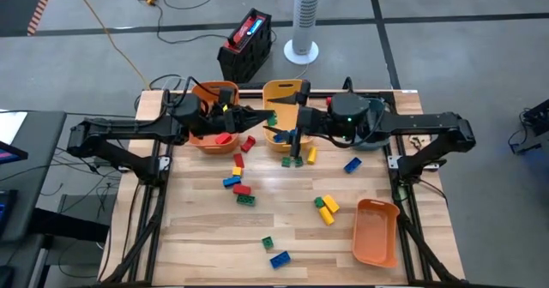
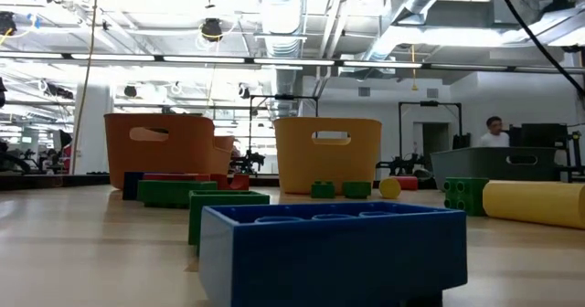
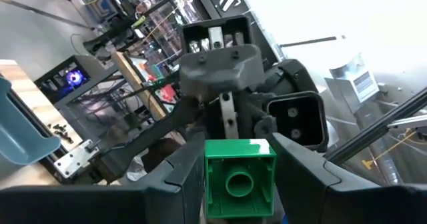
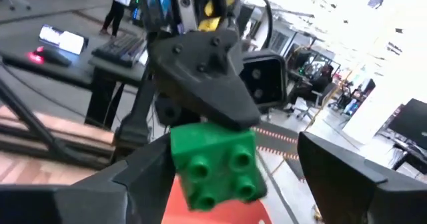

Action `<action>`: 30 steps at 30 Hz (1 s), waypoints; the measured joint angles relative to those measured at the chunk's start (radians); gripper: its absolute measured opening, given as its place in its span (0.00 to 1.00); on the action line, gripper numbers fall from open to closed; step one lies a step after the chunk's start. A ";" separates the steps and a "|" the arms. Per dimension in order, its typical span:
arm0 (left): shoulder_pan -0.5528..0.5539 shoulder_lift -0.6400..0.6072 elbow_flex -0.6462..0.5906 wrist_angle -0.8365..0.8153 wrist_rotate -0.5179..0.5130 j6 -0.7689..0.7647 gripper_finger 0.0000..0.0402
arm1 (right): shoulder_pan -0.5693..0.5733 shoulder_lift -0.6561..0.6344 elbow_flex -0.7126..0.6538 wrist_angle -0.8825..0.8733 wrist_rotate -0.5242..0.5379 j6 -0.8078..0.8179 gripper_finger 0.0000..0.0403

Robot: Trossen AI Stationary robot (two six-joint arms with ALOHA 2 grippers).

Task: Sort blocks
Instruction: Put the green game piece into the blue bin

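Landmark: yellow bin (image 1: pixel 280 99), standing at the far edge of the table (image 1: pixel 206 237).
Left gripper (image 1: pixel 264 117): raised in the air just beside the yellow bin, on the side toward the orange bin (image 1: pixel 213 108); fingers closed on a green block (image 1: pixel 272 117), which fills the gap between the two dark fingers (image 3: pixel 175 177) in the left wrist view (image 3: pixel 238 177).
Right gripper (image 1: pixel 287 119): level with the left gripper in front of the yellow bin, facing it tip to tip; fingers spread wide, holding nothing, one finger (image 4: pixel 347 171) well clear of the green block (image 4: pixel 215 161).
Green block: held off the table between the two grippers, just in front of the yellow bin.
Other blocks: scattered on the table in front of the yellow bin; red, yellow and blue ones (image 1: pixel 237 175) in a cluster on its near side, a blue one (image 1: pixel 280 259) far off at the near edge, filling the low view's foreground (image 2: pixel 334 252).
Second orange bin (image 1: pixel 376 231): lying well apart from the yellow bin, toward the table's near right corner.
Teal bin (image 1: pixel 374 125): beside the yellow bin, mostly hidden under the right arm.
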 joint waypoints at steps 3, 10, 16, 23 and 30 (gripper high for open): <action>-0.004 0.000 0.000 -0.004 0.000 0.002 0.36 | -0.005 0.004 -0.002 -0.013 -0.003 0.007 0.73; -0.004 0.000 0.000 -0.008 -0.002 0.002 0.36 | -0.006 0.004 -0.002 -0.016 -0.051 0.016 0.51; -0.002 -0.001 0.000 -0.039 -0.018 -0.003 0.36 | -0.006 0.004 -0.002 -0.036 -0.051 -0.013 0.33; 0.006 -0.002 0.002 -0.118 -0.037 0.034 0.40 | -0.006 0.005 -0.003 -0.082 -0.051 0.007 0.34; 0.006 -0.001 0.002 -0.135 -0.054 0.090 0.58 | -0.007 0.005 -0.004 -0.096 -0.051 0.037 0.34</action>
